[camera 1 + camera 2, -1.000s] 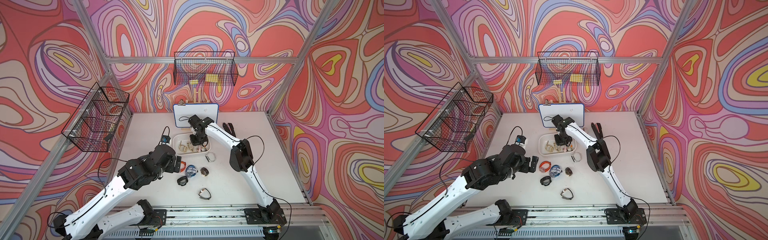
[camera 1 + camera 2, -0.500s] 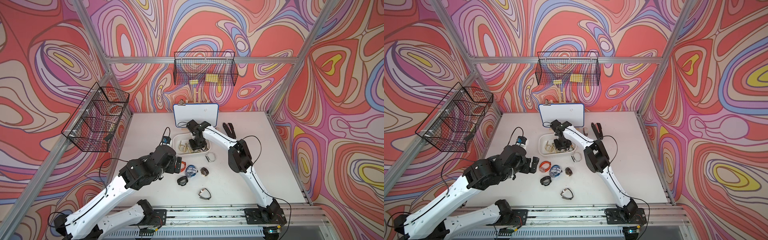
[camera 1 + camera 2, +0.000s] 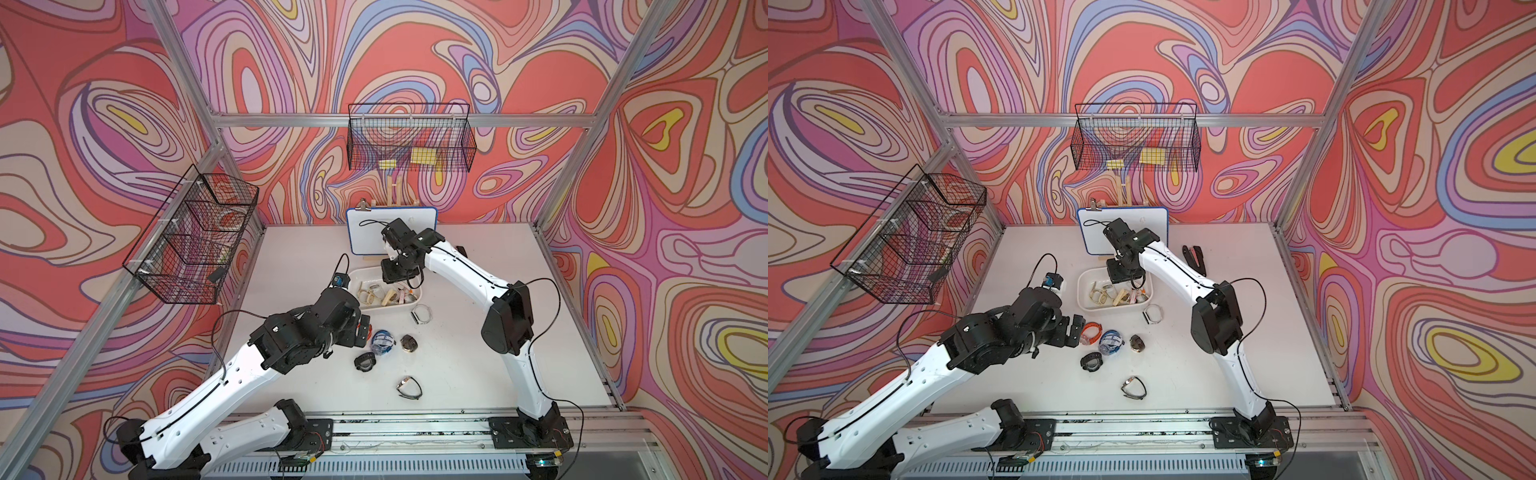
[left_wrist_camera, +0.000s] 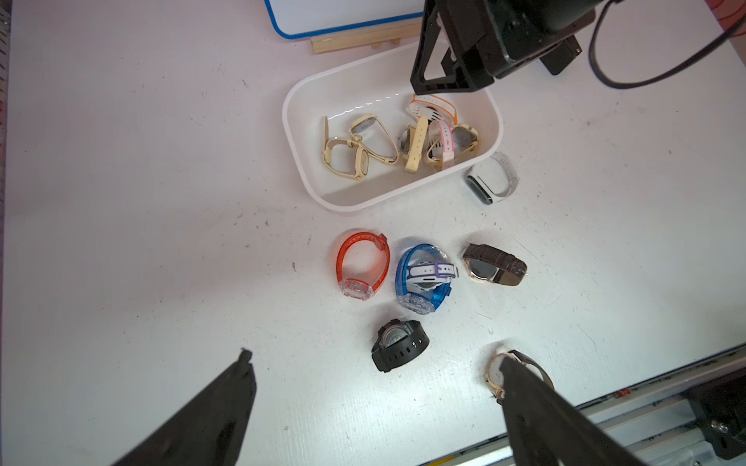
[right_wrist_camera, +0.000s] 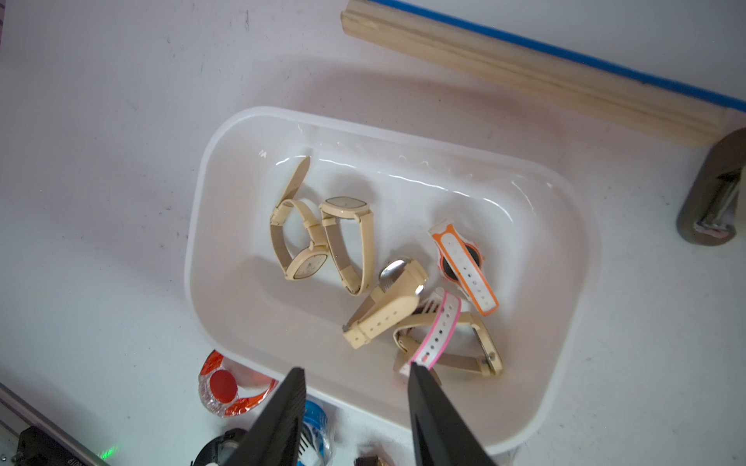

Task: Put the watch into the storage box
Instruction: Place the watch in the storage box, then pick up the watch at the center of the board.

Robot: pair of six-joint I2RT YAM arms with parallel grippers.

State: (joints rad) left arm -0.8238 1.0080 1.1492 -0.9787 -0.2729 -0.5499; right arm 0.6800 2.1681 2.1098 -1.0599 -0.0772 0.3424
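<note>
Jaws first: my right jaws stand apart with nothing between them, hanging above the storage box point(image 5: 193, 258). My left jaws are spread wide and empty over the surface point(image 4: 161, 201), close by the orange watch point(image 4: 361, 262). Several watches already lie inside the box, among them the pink-and-white strapped watch point(image 5: 438, 331). In the right wrist view its strap end shows right at one tip of my right jaws, though I cannot tell how far above it that tip hangs. Seven more lie outside: the orange one, the blue watch point(image 4: 424, 278), the purple-and-white strapped watch lying within it, the brown-strapped watch point(image 4: 494, 266), the black watch point(image 4: 399, 345), a gold-rimmed watch point(image 3: 409, 387), and the white-banded watch point(image 4: 490, 181) just beside the box's corner. I judge the step in hand to be getting my right jaws clear of the box. To do that well I should rise straight up, keeping the tips off that pink strap so nothing is hooked and dragged over the low wall, and swing sideways only once above the rim. The white-banded watch looks like the natural next pick for this side.
</note>
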